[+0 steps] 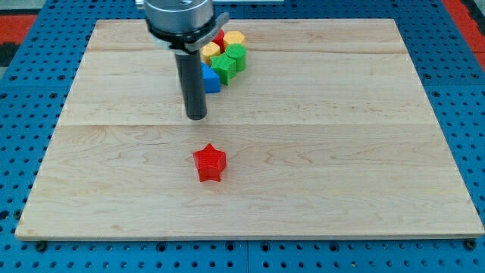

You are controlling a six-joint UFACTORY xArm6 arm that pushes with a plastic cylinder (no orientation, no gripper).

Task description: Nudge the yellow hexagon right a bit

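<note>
My tip [196, 116] rests on the pale wooden bench [341, 152], just nearer than a far cluster of blocks. The yellow hexagon block [233, 39] sits at the cluster's far side, beside a green block [236, 56]. A red star block [210, 163] lies alone, nearer. The rod carries no end effector jaws.

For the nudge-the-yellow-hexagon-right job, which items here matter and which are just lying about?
In the job:
- yellow hexagon, at the view's top of the cluster
- my tip, below the cluster, touching no block

Lying about:
- red star, alone toward the view's bottom
- green blocks, in the cluster
- blue block
- second yellow block
- red block, mostly hidden
</note>
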